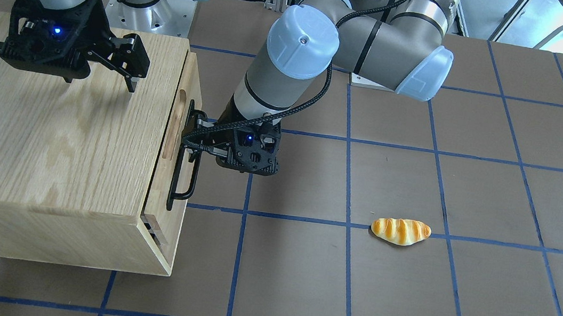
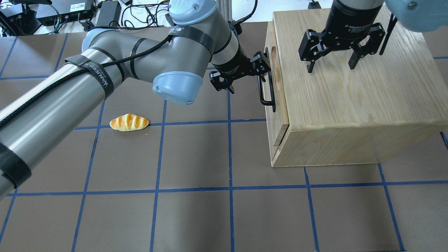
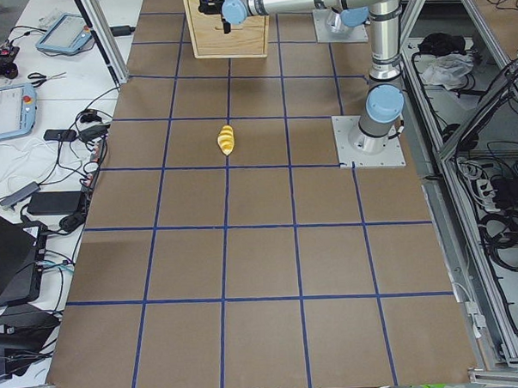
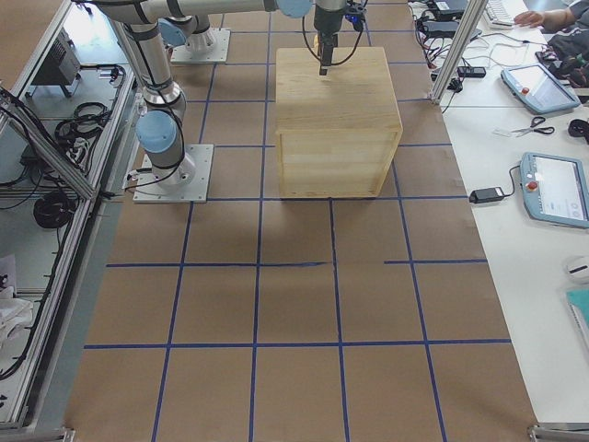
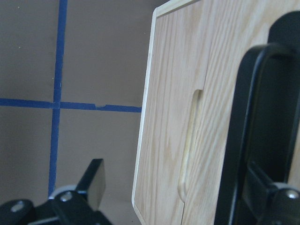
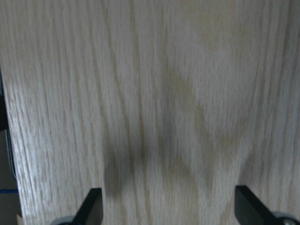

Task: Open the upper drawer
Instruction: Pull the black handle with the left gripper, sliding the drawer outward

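Two-arm bench, several views. The left pincer [image 1: 194, 135] is released. In its wrist view we see both fingers spread wide, with the black bar handle [image 1: 193, 179] right at one fingertip. Whether that finger touches the bar we cannot tell. The upper drawer [image 1: 162, 186] lies directly ahead of this pincer, in the face of the cabinet [image 1: 49, 124]. We note a narrow dark gap between its front panel and the box at one end (the drawer seems barely out). The right pincer [image 2: 330, 68] is likewise released, with its fingers pointing down at the cabinet top just beneath it; contact we cannot judge. A bread roll [image 1: 400, 231] lies on the table [image 1: 402, 312], well behind the left pincer on the side away from the cabinet.
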You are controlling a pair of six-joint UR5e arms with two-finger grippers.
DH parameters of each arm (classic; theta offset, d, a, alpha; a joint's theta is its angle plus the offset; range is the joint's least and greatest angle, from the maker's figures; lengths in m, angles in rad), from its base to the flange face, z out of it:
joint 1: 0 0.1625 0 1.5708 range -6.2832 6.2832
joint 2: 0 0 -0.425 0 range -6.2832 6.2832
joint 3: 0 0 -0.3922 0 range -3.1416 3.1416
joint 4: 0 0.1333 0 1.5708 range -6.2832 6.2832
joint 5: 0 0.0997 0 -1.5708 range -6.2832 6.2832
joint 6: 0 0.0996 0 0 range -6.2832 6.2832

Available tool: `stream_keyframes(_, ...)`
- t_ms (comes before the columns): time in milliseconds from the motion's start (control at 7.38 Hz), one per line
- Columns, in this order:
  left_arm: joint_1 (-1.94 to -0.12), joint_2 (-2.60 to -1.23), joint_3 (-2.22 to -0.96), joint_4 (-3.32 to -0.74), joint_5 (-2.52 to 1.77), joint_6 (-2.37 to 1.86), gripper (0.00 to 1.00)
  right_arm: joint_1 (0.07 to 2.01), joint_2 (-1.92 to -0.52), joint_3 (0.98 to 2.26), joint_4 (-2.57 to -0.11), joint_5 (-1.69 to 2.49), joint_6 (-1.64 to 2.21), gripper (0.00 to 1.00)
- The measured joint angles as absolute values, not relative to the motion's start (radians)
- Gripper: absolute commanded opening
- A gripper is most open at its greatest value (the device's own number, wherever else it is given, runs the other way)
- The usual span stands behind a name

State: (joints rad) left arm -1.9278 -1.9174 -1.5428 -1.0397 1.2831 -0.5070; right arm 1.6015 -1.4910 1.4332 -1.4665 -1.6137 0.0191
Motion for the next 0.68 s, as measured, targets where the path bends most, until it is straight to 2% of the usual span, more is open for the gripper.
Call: stream_keyframes(678, -1.849, -1.854, -1.573, -1.145, 1.379, -0.358, 1.0, 1.601, -1.491, 1.433, -1.466, -1.614, 0.019, 1.0)
